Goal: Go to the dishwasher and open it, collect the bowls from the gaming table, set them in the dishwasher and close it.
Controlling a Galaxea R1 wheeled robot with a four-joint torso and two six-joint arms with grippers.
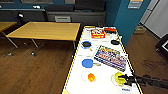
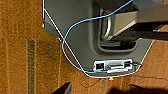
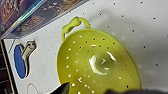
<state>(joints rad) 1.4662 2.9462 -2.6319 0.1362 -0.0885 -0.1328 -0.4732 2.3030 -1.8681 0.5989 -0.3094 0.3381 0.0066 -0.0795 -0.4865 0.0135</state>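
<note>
The gaming table is the long white-topped table ahead of me. On it stand a yellow perforated bowl with a loop handle, a blue table-tennis paddle, a black bowl on a blue ring, and another black bowl. My right gripper reaches in from the right and hovers at the yellow bowl's near edge. In the right wrist view the yellow bowl sits just under the open right gripper. My left gripper hangs open over the wooden floor beside my base. The dishwasher is out of view.
An orange bowl, a colourful flat game box and a red box share the white top. A yellow-wood table stands to the left. Wooden floor lies on both sides, and a teal wall is at the right.
</note>
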